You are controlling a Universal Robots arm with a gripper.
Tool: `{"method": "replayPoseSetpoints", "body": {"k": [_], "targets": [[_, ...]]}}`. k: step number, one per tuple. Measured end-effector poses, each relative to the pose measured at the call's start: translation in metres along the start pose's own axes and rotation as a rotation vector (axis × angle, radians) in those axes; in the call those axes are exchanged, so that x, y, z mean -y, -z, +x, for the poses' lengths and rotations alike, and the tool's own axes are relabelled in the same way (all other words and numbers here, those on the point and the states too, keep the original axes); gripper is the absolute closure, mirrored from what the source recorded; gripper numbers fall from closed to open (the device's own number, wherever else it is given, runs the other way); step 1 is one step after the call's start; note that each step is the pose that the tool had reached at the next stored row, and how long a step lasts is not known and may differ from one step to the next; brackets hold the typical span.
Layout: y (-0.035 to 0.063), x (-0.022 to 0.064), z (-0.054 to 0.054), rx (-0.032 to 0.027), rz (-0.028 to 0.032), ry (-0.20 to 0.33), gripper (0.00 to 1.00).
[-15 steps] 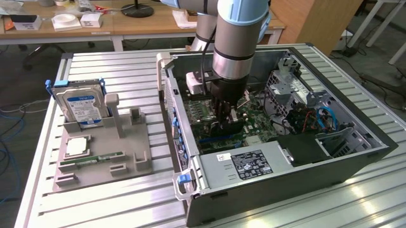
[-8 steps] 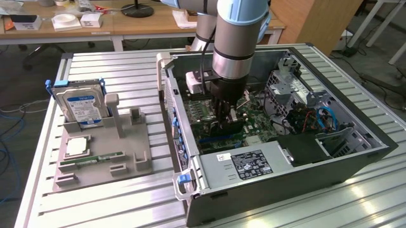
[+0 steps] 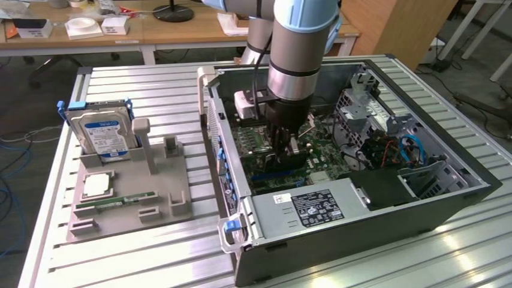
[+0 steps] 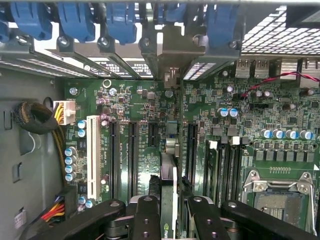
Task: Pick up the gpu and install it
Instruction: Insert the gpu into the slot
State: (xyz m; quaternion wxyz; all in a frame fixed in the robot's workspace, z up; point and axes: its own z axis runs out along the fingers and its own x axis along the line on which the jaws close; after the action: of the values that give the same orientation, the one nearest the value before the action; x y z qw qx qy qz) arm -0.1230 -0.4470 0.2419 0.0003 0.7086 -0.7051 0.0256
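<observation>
Hand: the hand [image 3: 286, 143] is low inside the computer case [image 3: 376, 210], centre of the exterior view. Its fingers [image 4: 146, 215] are clamped on the two flat faces of the gpu [image 4: 168, 175].
Gpu: it hangs edge-down between the fingers, over the motherboard [image 4: 135, 100] and roughly in line with the long slots [image 4: 132, 150]. I cannot tell whether it touches one.
Weight: probably light, a thin card.
Stiffness: likely rigid enough not to sag, though twisting could crack it.
Fragility: delicate, judging by the bare board and small parts.
Surface: the flat faces should grip well and are unlikely to slip.
Grip place: the upper edge across both faces, clear of the connector edge.
Elsewhere: a hard drive [image 3: 100, 132] and a memory stick [image 3: 120, 201] sit in the grey holder [image 3: 164, 180] on the worktop [image 3: 144, 84], left of frame.
</observation>
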Motion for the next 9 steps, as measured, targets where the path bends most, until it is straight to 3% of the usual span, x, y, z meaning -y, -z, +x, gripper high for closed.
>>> {"method": "replayPoseSetpoints", "body": {"k": [9], "targets": [[-0.0027, -0.0001, -0.0001, 0.0003, -0.0001, 0.0, 0.74]]}}
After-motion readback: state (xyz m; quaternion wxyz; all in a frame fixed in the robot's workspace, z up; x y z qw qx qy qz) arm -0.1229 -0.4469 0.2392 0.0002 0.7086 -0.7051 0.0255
